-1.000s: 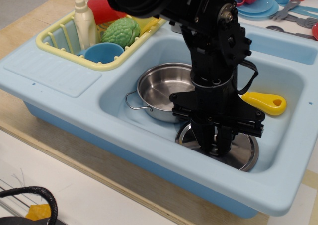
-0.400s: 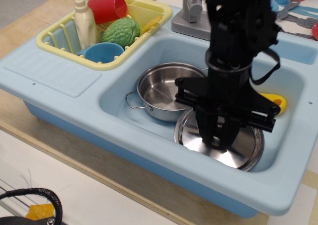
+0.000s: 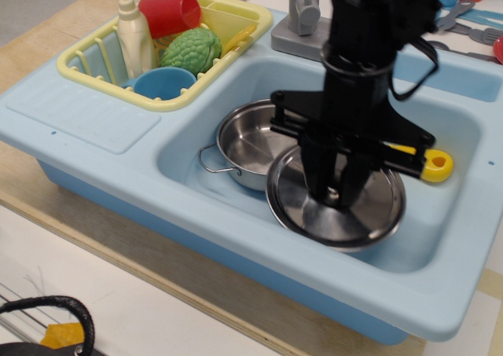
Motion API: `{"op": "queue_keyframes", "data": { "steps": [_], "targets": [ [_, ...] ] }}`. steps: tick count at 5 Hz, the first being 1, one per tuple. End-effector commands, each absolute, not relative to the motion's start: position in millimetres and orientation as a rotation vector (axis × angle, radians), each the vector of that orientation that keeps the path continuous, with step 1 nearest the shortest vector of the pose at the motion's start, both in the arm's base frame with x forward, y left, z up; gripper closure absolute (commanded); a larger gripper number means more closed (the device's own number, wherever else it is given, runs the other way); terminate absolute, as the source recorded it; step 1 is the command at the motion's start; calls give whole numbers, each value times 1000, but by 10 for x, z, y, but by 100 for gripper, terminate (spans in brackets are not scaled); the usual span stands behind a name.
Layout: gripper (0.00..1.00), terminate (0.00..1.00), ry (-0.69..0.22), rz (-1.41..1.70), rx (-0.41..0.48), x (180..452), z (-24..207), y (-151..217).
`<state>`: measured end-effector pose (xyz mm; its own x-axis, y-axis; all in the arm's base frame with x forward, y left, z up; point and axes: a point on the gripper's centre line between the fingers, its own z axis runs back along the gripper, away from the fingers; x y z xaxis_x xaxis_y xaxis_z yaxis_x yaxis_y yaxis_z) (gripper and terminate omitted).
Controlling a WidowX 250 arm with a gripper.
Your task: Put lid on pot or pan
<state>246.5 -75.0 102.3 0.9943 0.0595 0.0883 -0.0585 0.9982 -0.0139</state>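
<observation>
The gripper [image 3: 336, 189] pinches the knob of the lid [image 3: 314, 214], lifted, with the pot [image 3: 247, 144] just left.

Mirror-polished steel lid [image 3: 314, 211] and pot [image 3: 251, 142] — glossy, smooth pale-blue plastic sink [image 3: 94, 112].

Yellow rack [image 3: 94, 49] w/ red cup [image 3: 169, 14], green veg [image 3: 191, 51].
</observation>
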Motion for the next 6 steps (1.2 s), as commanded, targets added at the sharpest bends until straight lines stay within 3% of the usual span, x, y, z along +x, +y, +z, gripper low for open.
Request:
{"op": "queue_keyframes", "data": {
  "steps": [1, 4, 5, 6],
  "targets": [
    [100, 0, -171, 47, -34, 2678, 1196, -468],
    [100, 0, -132, 19, -25, 2904, 1228, -59],
    [0, 0, -119, 13, -40, 2887, 1199, 25],
    [0, 0, -119, 13, -40, 2887, 1199, 25]
  ]
}}
